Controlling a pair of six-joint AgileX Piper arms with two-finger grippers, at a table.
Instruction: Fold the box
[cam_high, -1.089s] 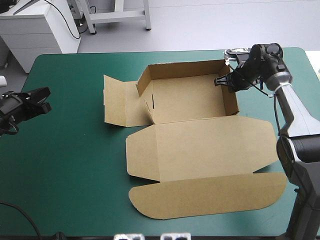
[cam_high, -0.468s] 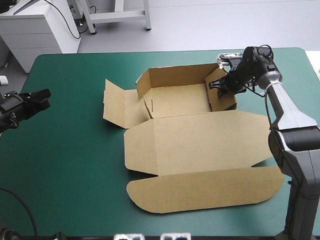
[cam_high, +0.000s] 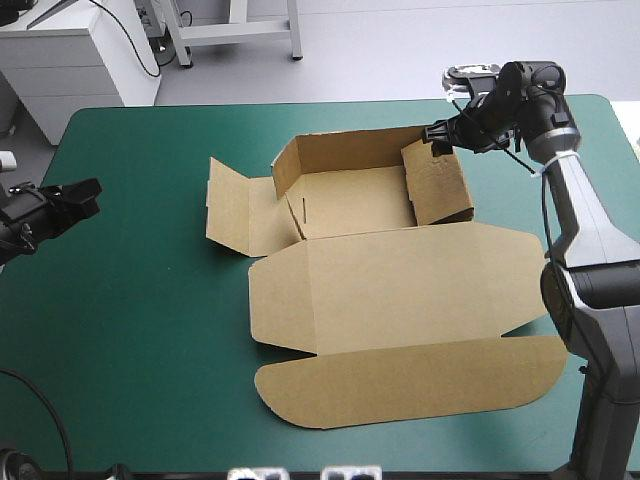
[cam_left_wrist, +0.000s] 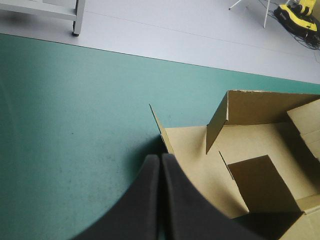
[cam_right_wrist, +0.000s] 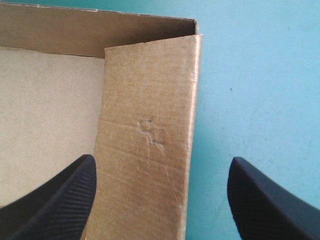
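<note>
- Left jaws are seen pressed together into one pointed arch, with nothing gripped. Right jaws are spread wide and empty, with the box's right wall (cam_right_wrist: 145, 135) standing ahead of the gap between them.
- The box (cam_high: 350, 200) is found on the teal-green desk (cam_high: 140, 330), right of the middle and toward the far edge. It is cut from matte brown corrugated board, faintly ribbed, and a small dent is marked on the right wall.
- The far wall is raised, the left wall is folded outward, and the right wall is tilted inward over the tray's floor.
- The lid (cam_high: 400, 290) is laid flat toward the near edge and is ended by a long tuck flap (cam_high: 410, 385) with rounded corners.
- The right arm (cam_high: 590, 240) is stretched along the desk's right side to the box's far right corner, with its wrist bent toward the box. The left arm (cam_high: 40, 215) is held near the left edge, well apart from the box and pointed at it.
</note>
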